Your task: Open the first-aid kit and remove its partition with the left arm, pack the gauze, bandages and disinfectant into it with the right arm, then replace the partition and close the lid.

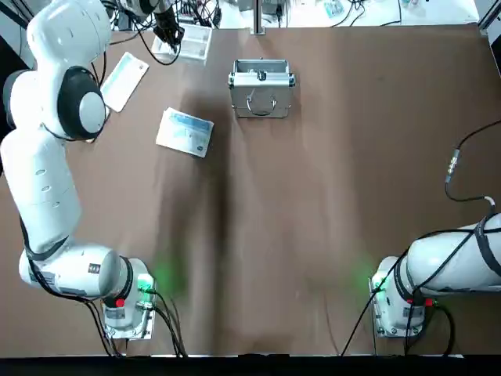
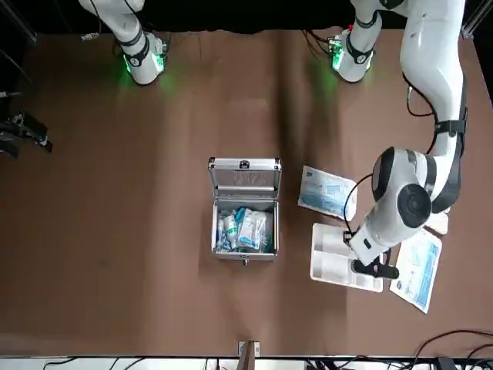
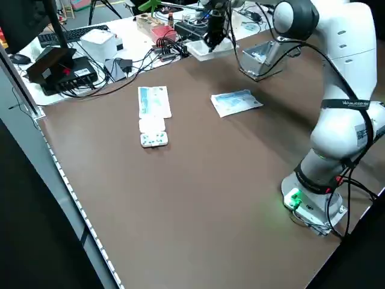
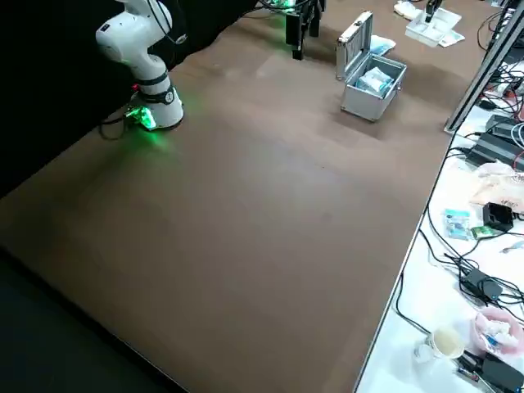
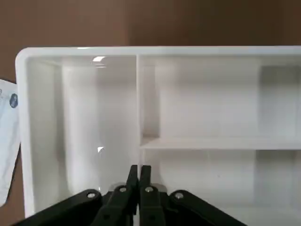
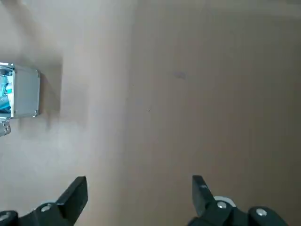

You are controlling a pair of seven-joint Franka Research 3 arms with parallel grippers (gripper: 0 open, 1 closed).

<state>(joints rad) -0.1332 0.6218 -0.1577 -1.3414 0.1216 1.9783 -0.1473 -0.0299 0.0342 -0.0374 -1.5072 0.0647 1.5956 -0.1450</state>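
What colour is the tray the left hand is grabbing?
The partition is plain white, with dividers inside. The left wrist view shows it best, with the left hand pinching a divider.

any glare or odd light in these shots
Left wrist view: a bright glare spot on the white compartmented plastic tray. Top view: green light from both arm bases tints the brown table, with a soft dark shadow band down it. Right side view: the near-left corner falls into black.

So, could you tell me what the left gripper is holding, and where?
The left gripper is shut on the partition, pinching an inner divider. The right gripper holds nothing.
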